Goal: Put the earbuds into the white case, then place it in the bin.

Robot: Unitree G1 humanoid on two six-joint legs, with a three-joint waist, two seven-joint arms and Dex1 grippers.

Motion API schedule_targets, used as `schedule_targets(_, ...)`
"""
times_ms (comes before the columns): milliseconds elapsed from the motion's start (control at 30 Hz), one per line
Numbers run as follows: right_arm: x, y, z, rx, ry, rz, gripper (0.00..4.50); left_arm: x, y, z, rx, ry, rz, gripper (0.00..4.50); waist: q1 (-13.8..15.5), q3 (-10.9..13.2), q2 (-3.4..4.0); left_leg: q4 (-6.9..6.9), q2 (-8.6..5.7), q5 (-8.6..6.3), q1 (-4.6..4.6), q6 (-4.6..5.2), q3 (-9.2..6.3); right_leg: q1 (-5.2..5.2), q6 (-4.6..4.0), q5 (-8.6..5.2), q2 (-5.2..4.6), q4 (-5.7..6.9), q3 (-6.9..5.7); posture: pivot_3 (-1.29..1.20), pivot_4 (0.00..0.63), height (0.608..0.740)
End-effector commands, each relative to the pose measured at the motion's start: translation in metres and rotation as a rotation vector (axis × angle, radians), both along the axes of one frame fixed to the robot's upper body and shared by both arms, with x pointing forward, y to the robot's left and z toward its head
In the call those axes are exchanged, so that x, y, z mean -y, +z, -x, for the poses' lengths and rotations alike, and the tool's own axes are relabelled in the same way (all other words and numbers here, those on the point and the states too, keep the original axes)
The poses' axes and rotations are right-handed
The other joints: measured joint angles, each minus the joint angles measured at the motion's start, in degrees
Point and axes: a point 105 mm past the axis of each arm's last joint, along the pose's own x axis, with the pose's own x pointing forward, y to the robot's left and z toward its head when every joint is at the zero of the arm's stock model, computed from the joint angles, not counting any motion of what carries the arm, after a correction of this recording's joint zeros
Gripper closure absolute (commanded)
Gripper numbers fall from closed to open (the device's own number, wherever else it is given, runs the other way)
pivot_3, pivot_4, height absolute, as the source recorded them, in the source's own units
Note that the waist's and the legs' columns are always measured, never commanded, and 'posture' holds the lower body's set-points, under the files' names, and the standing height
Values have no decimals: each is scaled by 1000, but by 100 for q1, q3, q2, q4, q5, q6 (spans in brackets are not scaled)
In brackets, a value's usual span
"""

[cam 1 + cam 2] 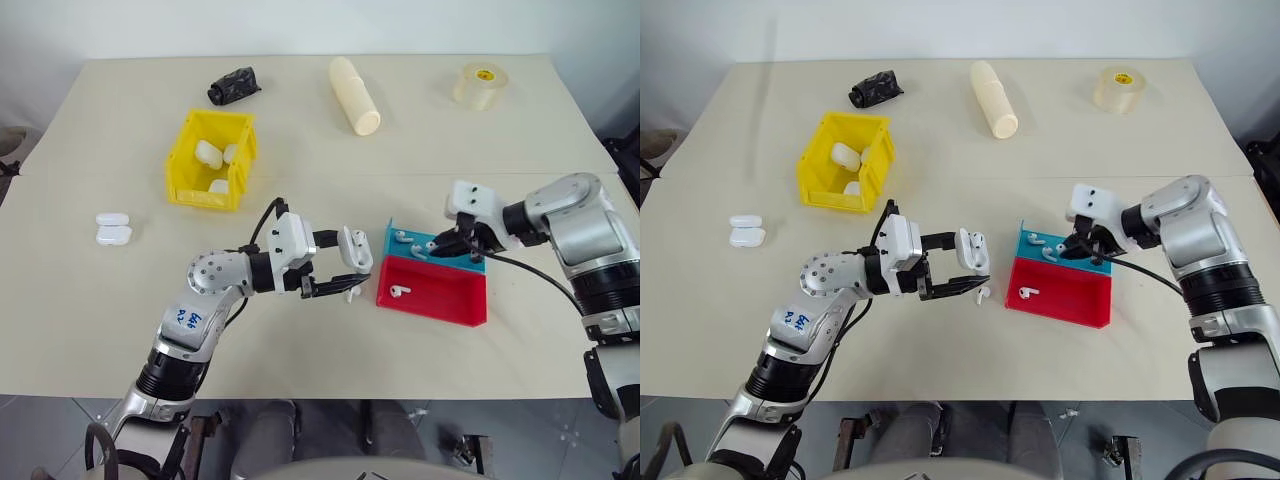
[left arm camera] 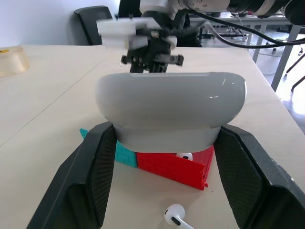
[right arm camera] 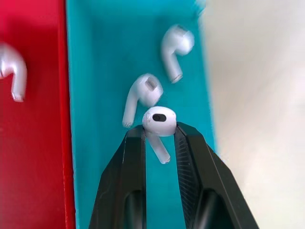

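Earbud (image 3: 159, 121) pinched between right gripper (image 3: 160, 138) fingertips over teal tray (image 3: 105, 38) | white case (image 1: 356, 250) clamped in left gripper (image 1: 340, 270), lid open, at tray's 9 o'clock | advice: lift clear, carry stem-down to the case | bin (image 1: 210, 160) at 11 o'clock, waits

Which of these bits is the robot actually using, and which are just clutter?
In use: white case in left gripper; earbud pinched by right gripper; teal tray; red tray; yellow bin.

Lying about: tape roll, cream cylinder, black bundle.
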Motion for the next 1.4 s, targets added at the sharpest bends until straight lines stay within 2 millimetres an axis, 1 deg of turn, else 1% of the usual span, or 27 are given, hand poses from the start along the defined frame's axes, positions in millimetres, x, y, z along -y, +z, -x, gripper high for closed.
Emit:
schedule_targets(33,1,35,9,67,44,-167,3954,-1,14,7,60,-16,29,1743,3,0,0,-1,0,0,0,0,0,0,0,0,0,-1,0,0,150,740)
schedule_targets(133,-11,51,21,74,94,-343,3954,-1,14,7,56,-17,31,1743,11,0,0,-4,2,0,-2,0,-2,0,0,0,1,-1,-3,0,150,740)
schedule_targets(300,-35,68,38,57,137,-653,3954,2,16,5,53,-23,36,1743,8,0,0,-3,5,0,-2,0,-5,2,0,0,2,-1,-5,0,150,740)
schedule_targets(400,-48,70,49,37,156,-757,3954,2,16,4,53,-26,37,1743,19,0,0,0,6,0,-2,0,-8,1,0,0,2,-2,-6,0,150,740)
schedule_targets(500,-67,71,61,8,167,-933,3954,4,18,3,51,-32,41,1743,21,1,-2,3,4,0,-3,0,-12,3,0,0,0,3,-7,0,150,740)
schedule_targets(633,-83,71,74,-52,154,-1092,3954,6,20,2,47,-35,46,1743,19,0,-1,2,2,0,-4,0,-16,3,0,0,-2,9,-7,0,150,740)
schedule_targets(867,-99,62,91,-118,131,-1185,3954,8,21,-2,45,-26,47,1743,15,0,-1,0,0,0,-5,0,-19,3,0,0,0,12,-8,0,150,740)
schedule_targets(1067,-107,55,103,-158,114,-1222,3954,9,23,-4,42,-18,50,1743,12,0,-1,-1,0,0,-4,0,-19,3,0,0,1,13,-8,0,150,740)
schedule_targets(1233,-108,43,106,-164,85,-1210,3954,11,26,-4,44,-25,50,1743,13,0,-1,-1,0,0,-4,1,-18,3,0,0,2,12,-6,0,150,740)
schedule_targets(1400,-104,36,100,-136,49,-1203,3954,10,27,-3,44,-34,46,1743,5,0,-1,-1,0,0,-4,1,-18,3,0,0,4,13,-7,0,150,740)
